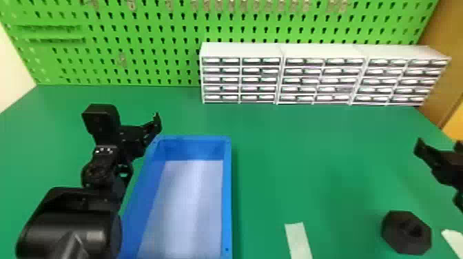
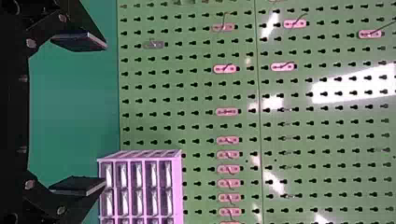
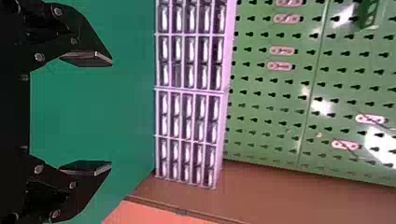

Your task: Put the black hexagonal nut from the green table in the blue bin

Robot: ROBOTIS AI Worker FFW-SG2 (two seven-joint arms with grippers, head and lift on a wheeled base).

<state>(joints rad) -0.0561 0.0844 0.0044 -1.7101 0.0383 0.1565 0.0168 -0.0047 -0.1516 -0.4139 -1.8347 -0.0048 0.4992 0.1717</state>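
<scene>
Left fingers (image 2: 80, 41) and right fingers (image 3: 88, 167) stand wide open, empty. Black hexagonal nut (image 1: 403, 235) lies on tabletop (image 1: 292, 165), 3 o'clock from blue bin (image 1: 226, 193). Probably rigid, moderately heavy, smooth; grip across opposite outer flats.

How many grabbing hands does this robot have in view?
2. The left gripper is near the far left corner of the bin; the right gripper is at the head view's right edge, farther out than the nut. Both are open.
</scene>
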